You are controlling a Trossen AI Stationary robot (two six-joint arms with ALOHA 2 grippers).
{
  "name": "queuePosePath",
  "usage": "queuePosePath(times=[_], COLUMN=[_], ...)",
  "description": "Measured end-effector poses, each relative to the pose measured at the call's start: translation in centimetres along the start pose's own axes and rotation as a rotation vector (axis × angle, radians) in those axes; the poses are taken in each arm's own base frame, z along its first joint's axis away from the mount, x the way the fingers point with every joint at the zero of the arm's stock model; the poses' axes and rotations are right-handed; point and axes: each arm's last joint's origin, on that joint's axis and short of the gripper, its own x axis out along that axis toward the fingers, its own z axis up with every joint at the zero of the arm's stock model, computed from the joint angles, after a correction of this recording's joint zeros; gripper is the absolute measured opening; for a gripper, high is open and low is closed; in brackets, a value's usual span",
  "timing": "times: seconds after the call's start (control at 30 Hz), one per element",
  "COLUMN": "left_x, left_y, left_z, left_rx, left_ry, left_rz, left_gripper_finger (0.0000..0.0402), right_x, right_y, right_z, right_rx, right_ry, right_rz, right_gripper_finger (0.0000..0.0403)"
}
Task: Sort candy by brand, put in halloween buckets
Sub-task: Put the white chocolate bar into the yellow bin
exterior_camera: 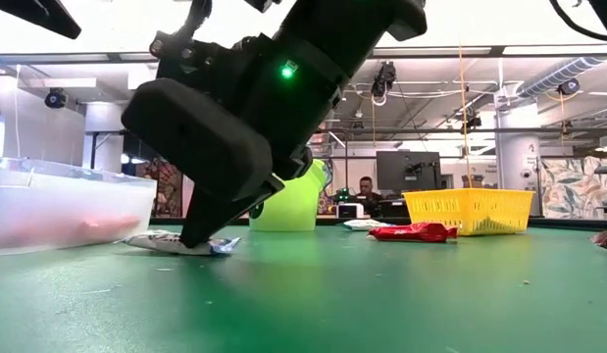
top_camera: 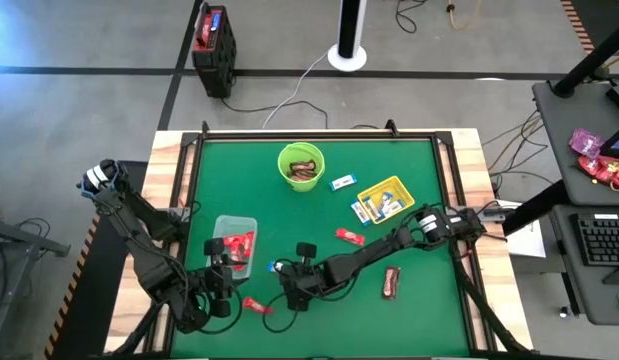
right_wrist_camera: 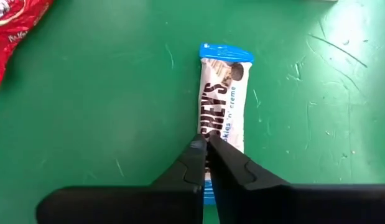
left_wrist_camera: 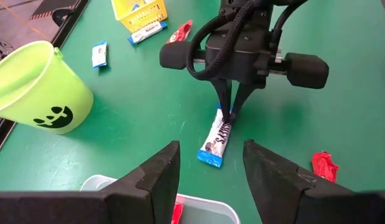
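Right gripper [left_wrist_camera: 229, 116] is down on the green table [top_camera: 409, 160], fingertips pinched nearly together on one end of the blue-and-white candy bar [right_wrist_camera: 222, 112] — the bar lies flat beside the clear tub [top_camera: 235, 228]. Left gripper [left_wrist_camera: 208, 180] hovers close by, fingers partly open, holding nothing

Bright, even overhead light falls on the green table mat [top_camera: 319, 220] with only soft shadows. At table height the ceiling glares white behind the right arm [exterior_camera: 254, 108] (a dark, blurred mass). Both wrist views are sharp.
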Motion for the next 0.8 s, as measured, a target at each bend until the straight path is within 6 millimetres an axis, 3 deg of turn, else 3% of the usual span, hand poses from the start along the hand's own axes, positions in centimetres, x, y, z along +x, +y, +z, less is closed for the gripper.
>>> queuePosePath(times=[0.27,0.57,0.8], left_x=[0.0,0.1,0.1], left_y=[0.0,0.0,0.0], left_z=[0.0,-0.1,-0.2], left_rx=[0.0,0.003,0.003], left_ry=[0.0,0.002,0.002], left_rz=[0.0,0.002,0.002], left_gripper_finger=[0.016,0.016,0.016], right_x=[-0.5,-4.3,-6.2], right_y=[0.0,-0.7,-1.5], right_z=[0.3,1.4,1.6], right_rx=[0.016,0.003,0.019], right_ry=[-0.005,-0.004,0.038], right_rz=[0.016,-0.032,-0.061], right_gripper_finger=[0.0007,0.0007,0.0008])
